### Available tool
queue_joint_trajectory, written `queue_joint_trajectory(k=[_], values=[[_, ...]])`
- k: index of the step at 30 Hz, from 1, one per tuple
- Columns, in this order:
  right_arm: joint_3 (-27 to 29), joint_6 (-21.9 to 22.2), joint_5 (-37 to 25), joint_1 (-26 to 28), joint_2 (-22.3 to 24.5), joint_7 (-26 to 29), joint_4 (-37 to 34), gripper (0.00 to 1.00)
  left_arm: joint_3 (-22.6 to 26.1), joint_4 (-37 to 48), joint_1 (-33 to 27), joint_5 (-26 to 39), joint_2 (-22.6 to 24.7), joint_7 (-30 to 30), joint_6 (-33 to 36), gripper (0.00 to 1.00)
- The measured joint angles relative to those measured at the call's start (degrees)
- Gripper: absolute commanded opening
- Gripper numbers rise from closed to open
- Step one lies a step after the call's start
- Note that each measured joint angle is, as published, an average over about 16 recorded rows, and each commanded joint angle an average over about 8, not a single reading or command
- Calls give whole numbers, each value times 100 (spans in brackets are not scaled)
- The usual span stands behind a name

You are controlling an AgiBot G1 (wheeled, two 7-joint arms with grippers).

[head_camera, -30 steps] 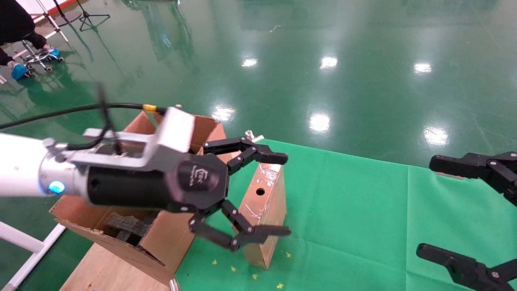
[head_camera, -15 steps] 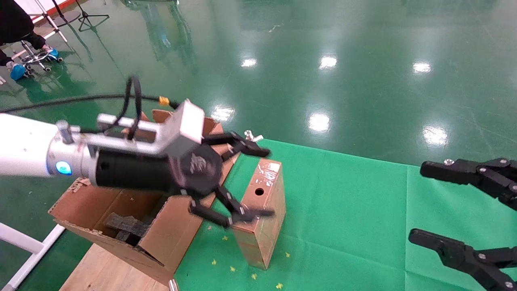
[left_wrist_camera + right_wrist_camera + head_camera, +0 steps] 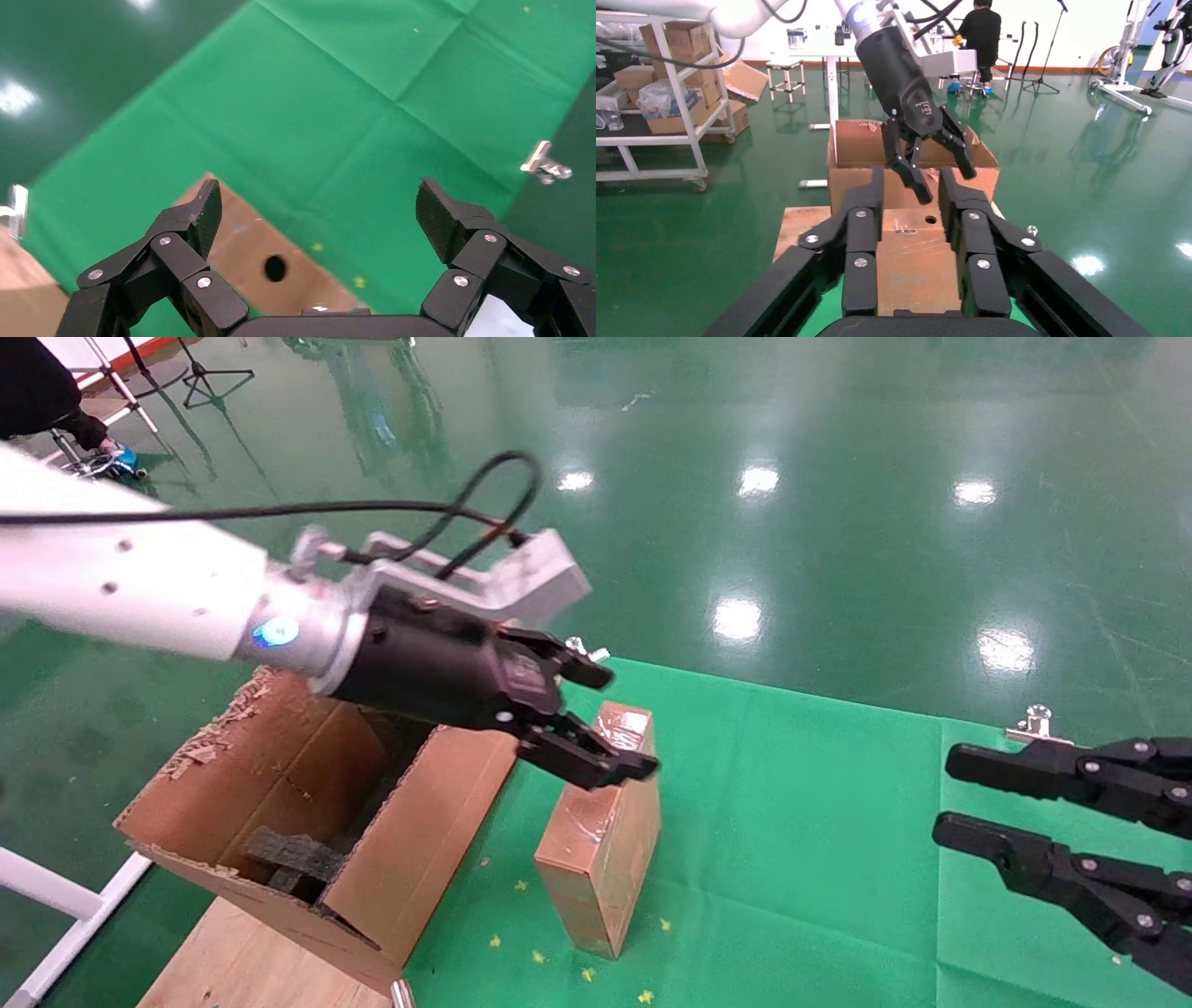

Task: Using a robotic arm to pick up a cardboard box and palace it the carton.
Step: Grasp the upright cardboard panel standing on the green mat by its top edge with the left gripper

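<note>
The cardboard box [image 3: 603,840], small, brown and taped, stands on the green cloth [image 3: 801,822] beside the carton [image 3: 307,784]. The robotic arm's left gripper [image 3: 622,721] hovers open just above the box's far top end, touching nothing. In the left wrist view the box [image 3: 242,242] with its round hole lies below, nearer one finger of that gripper [image 3: 320,207]. My right gripper [image 3: 942,798] hangs partly closed over the cloth's right side, well away from the box. In the right wrist view the box [image 3: 912,274] shows beyond the right gripper [image 3: 911,203], with the left gripper [image 3: 945,184] above it.
The carton rests on a wooden board [image 3: 242,952] left of the cloth, with black foam [image 3: 289,859] inside and ragged flaps. A metal clamp [image 3: 1032,719] holds the cloth's far right edge. Shiny green floor lies beyond. Shelves with boxes [image 3: 659,77] stand farther off.
The left arm has come down and turned, so its gripper now points down over the box's far top end. The right gripper's fingers have drawn closer together.
</note>
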Motion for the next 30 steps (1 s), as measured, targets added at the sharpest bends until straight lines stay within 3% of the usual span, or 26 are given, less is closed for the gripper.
queue_joint_trajectory(k=[16,23,30], values=[[-1,0,0,0,0,0,0,0,1679,-5,-1101,1482,799,-2731,420,100],[-1,0,1,0,0,0,0,0,2190,-20,-1327,1842,1037,-3395,298,100],[-1,0,1,0,0,-1,0,0,2355,-19,-1416,1835,1094,-3675,169,100]])
